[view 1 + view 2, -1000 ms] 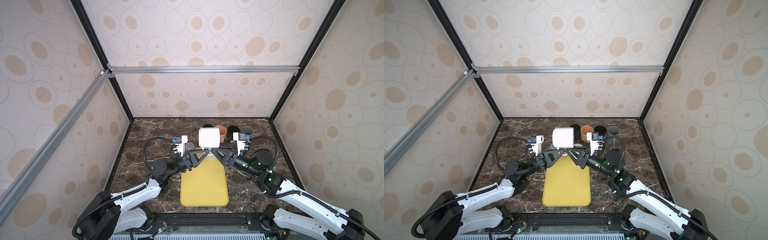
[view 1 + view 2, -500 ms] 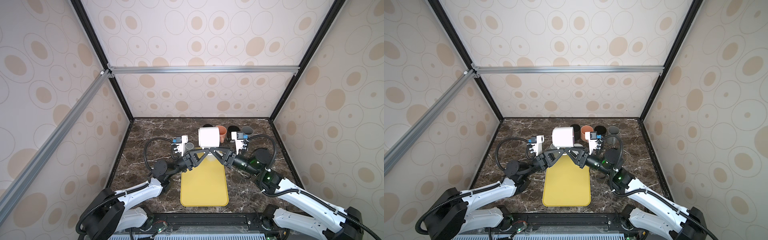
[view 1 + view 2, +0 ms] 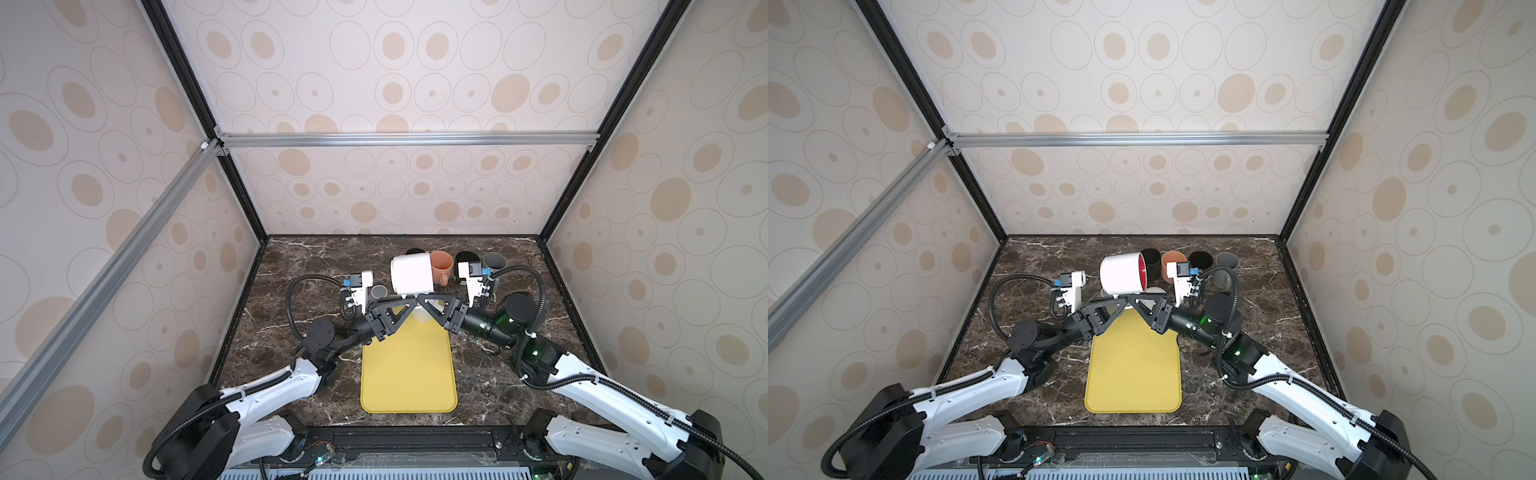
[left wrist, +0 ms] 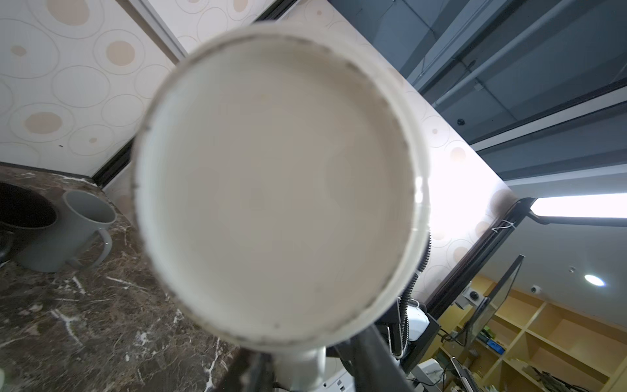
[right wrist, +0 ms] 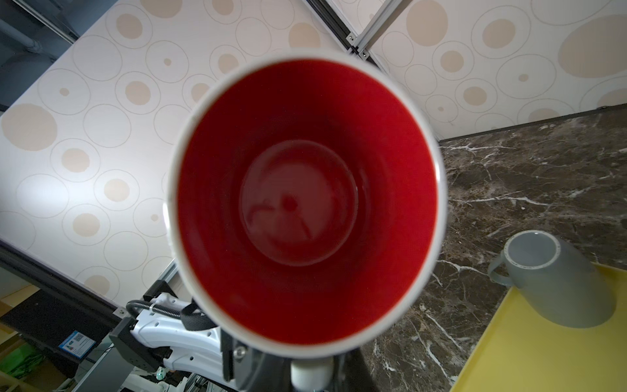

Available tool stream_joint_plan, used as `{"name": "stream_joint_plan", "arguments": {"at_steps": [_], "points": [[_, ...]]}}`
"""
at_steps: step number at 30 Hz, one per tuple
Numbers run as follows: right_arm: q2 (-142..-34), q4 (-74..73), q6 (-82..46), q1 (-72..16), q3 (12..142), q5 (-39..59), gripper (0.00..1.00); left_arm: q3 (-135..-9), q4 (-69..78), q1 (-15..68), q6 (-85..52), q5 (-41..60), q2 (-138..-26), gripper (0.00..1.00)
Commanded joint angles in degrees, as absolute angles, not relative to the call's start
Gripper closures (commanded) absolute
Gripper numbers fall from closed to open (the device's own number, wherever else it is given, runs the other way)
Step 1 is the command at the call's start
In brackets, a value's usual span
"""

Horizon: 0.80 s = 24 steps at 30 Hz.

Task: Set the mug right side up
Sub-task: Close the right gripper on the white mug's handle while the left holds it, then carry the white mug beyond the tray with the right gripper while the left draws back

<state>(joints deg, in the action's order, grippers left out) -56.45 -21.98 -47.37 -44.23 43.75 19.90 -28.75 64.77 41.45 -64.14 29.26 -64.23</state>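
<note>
A white mug (image 3: 411,272) with a red inside hangs on its side above the far end of the yellow mat, in both top views (image 3: 1121,274). Its mouth faces right and its handle points down. My right gripper (image 5: 311,373) is shut on the handle, under the red mouth (image 5: 305,203). My left gripper (image 4: 305,366) faces the mug's base (image 4: 278,176). It stands open around the same handle, with a gap beside one finger (image 4: 373,353). The two gripper tips meet under the mug, left (image 3: 409,300) and right (image 3: 422,300).
The yellow mat (image 3: 409,374) lies at the table's middle. An orange mug (image 3: 441,266), a black mug (image 3: 465,259) and a grey mug (image 3: 494,262) stand in a row at the back. Another grey mug (image 5: 556,285) sits upside down at the mat's far corner.
My right gripper has closed on the mug's handle. My left gripper's jaws have come apart from it. The mug has tilted and shifted slightly left in the air.
</note>
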Motion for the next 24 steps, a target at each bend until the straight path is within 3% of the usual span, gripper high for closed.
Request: {"name": "stream_joint_plan", "arguments": {"at_steps": [1, 3, 7, 12, 24], "points": [[-56.1, -19.4, -44.9, -44.0, 47.9, 17.9, 1.0, -33.7, 44.6, 41.0, -51.4, 21.4, -57.1, 0.0], [-56.1, -14.3, -43.9, -44.0, 50.3, 16.1, 1.0, -36.2, 29.8, 40.8, -43.0, 12.9, -51.8, 0.0], [-57.4, -7.0, -42.5, -44.0, 54.5, 14.0, 1.0, -37.9, 15.1, 39.8, -34.1, 0.4, -44.5, 0.0], [-62.6, 4.0, -40.1, -44.0, 61.7, 9.3, 1.0, -42.7, 2.0, 36.3, -30.5, -3.0, -43.6, 0.0], [-83.2, 25.6, -29.9, -44.2, 86.9, -10.5, 1.0, -36.8, 6.0, 31.7, -33.3, -5.1, -42.2, 0.0]]}}
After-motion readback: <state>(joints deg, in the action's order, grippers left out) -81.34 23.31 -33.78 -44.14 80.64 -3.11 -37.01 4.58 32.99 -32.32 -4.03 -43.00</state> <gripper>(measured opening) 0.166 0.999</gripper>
